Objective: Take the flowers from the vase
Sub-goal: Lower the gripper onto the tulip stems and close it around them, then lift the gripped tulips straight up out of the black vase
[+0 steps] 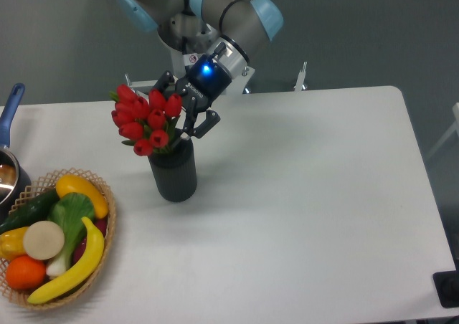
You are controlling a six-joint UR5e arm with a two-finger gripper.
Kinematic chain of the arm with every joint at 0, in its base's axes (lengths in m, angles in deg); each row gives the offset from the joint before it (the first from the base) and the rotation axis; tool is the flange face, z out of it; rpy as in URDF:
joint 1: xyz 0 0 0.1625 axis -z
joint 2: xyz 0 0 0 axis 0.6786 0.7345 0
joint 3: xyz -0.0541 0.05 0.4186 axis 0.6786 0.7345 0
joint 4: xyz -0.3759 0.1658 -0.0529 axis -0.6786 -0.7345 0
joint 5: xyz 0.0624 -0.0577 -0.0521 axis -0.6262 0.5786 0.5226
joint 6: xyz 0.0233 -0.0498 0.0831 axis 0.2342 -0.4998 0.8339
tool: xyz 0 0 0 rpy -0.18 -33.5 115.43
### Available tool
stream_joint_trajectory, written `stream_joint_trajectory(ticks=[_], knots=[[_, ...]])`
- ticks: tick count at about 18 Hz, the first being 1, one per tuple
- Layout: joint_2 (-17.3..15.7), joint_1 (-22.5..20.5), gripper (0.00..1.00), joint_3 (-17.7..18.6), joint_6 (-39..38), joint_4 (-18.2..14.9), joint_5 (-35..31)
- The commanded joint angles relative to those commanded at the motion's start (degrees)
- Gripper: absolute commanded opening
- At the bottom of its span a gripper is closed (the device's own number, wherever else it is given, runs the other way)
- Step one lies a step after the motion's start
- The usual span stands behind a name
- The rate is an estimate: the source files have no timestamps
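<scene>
**Gripper at the tulips, above the vase**

Nearest the camera, a wicker basket (107,227) of fruit and vegetables sits at the table's (301,195) left front. Behind it stands the vase (173,172), dark and ribbed, with the flowers (142,120) in its mouth, leaning left. The gripper (179,120) reaches into the bunch's right side; its fingers are spread around the stems, not visibly clamped.

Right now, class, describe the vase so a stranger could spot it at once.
On the white table, look to the left half, just right of the wicker basket of fruit and vegetables. The vase is the dark ribbed cylinder standing upright there, the only thing holding red flowers, with the gripper at them.
</scene>
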Motion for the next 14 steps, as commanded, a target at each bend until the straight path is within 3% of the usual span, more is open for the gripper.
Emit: stream_joint_trajectory(ticks=[3, 11, 14], knots=[[-1.1, -0.1, 0.14, -0.1, -0.3, -0.1, 0.0], [-4.0, -0.7, 0.13, -0.8, -6.8, 0.0, 0.3], [-4.7, -1.0, 0.13, -2.8, -9.7, 0.0, 0.7]])
